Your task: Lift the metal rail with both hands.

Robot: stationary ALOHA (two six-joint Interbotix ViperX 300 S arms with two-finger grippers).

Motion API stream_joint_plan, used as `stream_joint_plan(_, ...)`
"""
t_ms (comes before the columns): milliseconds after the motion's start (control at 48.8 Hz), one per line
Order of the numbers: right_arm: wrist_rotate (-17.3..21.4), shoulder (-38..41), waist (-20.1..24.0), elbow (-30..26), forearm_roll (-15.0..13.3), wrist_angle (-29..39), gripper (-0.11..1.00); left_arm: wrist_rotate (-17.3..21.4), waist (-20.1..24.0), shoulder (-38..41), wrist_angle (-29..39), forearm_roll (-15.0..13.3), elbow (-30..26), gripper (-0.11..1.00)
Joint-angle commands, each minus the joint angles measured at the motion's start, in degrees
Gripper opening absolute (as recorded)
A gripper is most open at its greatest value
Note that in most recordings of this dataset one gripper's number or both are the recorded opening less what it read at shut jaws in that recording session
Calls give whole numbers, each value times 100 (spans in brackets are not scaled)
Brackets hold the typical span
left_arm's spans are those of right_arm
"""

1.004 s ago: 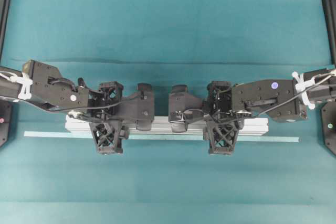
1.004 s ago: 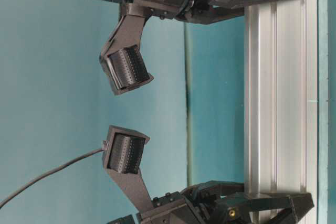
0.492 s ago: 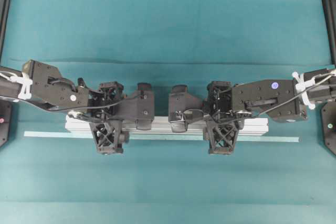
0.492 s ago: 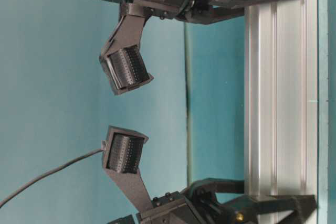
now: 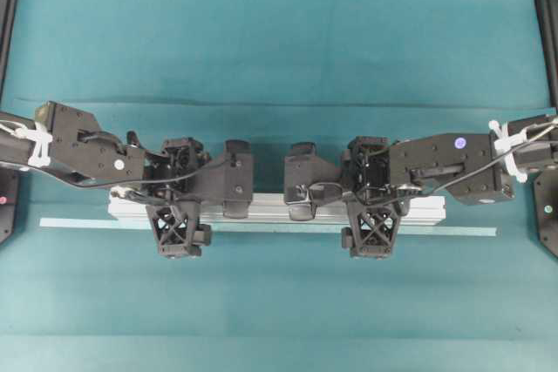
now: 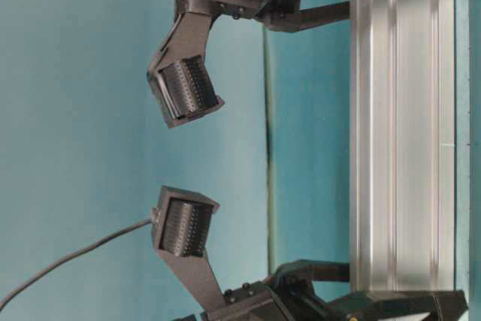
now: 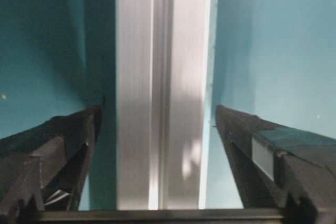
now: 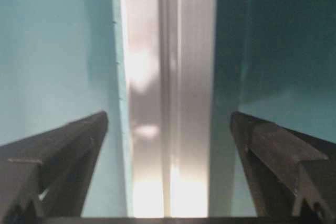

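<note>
**Both claws let go, rail flat on the cloth**

Opened wide since a second ago, both claws: fingers then pressed to the rail's sides, now well clear of them. Rail itself not shifted.

Lies flat on the teal cloth (image 5: 279, 58), the metal rail (image 5: 270, 208), lengthwise across the overhead view, just behind a thin pale tape strip (image 5: 87, 223) running alongside it. Straddled toward its left end by the left claw (image 5: 178, 206), fingers spread to either side with cloth showing between each finger and the metal. Straddled likewise toward its right end by the right claw (image 5: 373, 208), equally wide, holding nothing.

Judged as to handling: stiff and straight, unlikely to bend or sag between two grips; probably fairly light for its length, being grooved aluminium, yet long enough to tip if only one end rises. Smooth bare metal, so likely slippery under the pads; firm squeeze across the two long sides called for, both ends raised together and level. Present straddle points, about evenly spaced from the middle, look sound places to take hold.

No brand, label or legible writing seen on the rail.
</note>
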Motion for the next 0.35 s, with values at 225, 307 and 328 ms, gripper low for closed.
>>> stream_joint_plan(225, 53, -835, -88, 62, -9, -62, 99, 9, 18, -1046, 308, 26, -9, 93)
stream_joint_plan(307, 62, -1178, -105, 114, -9, -123, 99, 0, 18, -1354, 369, 26, 18, 93)
stream_joint_plan(328, 62, -1266, -105, 123, -9, -141, 99, 0, 18, -1433, 378, 26, 26, 93)
